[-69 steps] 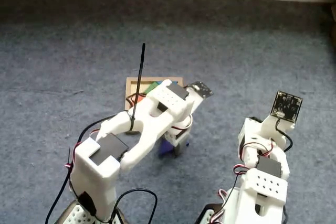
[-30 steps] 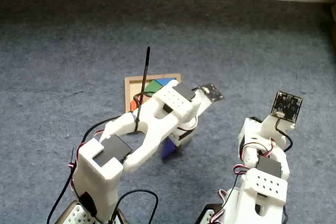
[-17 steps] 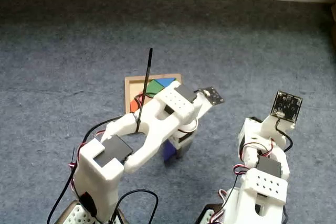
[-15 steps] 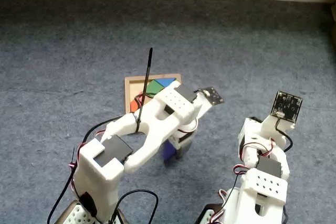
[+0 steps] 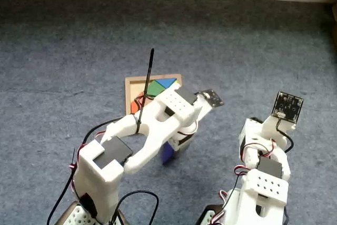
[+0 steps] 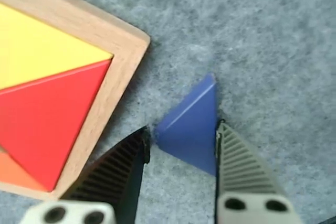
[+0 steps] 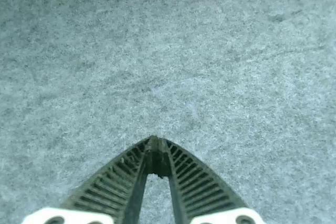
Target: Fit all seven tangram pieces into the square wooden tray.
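Grey carpet-like cloth covers the whole table (image 5: 253,40), and both arms are parked at the near edge of it. The left arm (image 5: 158,119) is bent out over the square wooden tray (image 5: 152,79), and the right arm (image 5: 263,156) is folded up well apart from everything, off to the side. Right gripper (image 7: 157,142) has its fingers closed tip to tip on nothing, just cloth under it. The tray looks mostly filled: from the left wrist view I can make out a yellow piece (image 6: 42,51), a red piece (image 6: 47,119) and a sliver of an orange piece (image 6: 10,174), and from above a green piece (image 5: 154,88) and a blue piece (image 5: 167,82) at the far side. I'd say we're at the pick-up of a leftover piece, the little blue triangle (image 6: 191,124), which lies flat on the cloth just beside the tray's corner, outside the rim. Left gripper (image 6: 182,132) straddles it with its fingers apart: one finger sits against the triangle's long side, the other is right at its near corner, touching or a hair off, can't quite tell. Whether it's clamped I can't say either. Next move, I reckon, is to lift it over the rim and turn it to suit the gap that is left, which is in view at the tray's far left corner.
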Action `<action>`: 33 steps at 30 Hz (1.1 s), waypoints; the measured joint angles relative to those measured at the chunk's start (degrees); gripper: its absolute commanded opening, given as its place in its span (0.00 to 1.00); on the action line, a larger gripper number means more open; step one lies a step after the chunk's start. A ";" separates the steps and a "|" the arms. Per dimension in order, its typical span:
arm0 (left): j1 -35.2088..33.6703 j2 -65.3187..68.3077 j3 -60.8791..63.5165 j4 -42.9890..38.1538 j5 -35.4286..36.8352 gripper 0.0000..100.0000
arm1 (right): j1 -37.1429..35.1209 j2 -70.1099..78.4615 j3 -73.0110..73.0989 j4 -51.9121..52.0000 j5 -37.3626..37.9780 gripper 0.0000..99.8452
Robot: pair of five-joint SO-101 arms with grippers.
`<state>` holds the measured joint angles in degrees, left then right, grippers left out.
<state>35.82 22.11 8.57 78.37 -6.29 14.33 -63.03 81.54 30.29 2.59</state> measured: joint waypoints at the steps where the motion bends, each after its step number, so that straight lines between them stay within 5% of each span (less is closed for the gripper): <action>1: 0.00 -0.09 0.00 0.09 0.00 0.10 | 0.00 0.00 0.00 0.00 0.00 0.01; 9: -1.32 -9.41 3.25 0.44 -0.18 0.10 | 0.00 0.00 0.00 0.00 0.00 0.01; 19: -17.14 -18.02 2.64 0.26 -4.31 0.18 | 0.00 0.00 0.00 0.00 0.00 0.01; 27: -28.84 -4.31 -15.21 0.18 -10.55 0.16 | 0.00 0.00 0.00 0.00 0.00 0.01; 33: -30.07 10.20 -33.41 5.89 -14.33 0.23 | 0.00 0.00 0.00 0.00 0.00 0.01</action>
<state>5.76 32.31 -24.84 84.26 -20.62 14.33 -63.03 81.54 30.29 2.59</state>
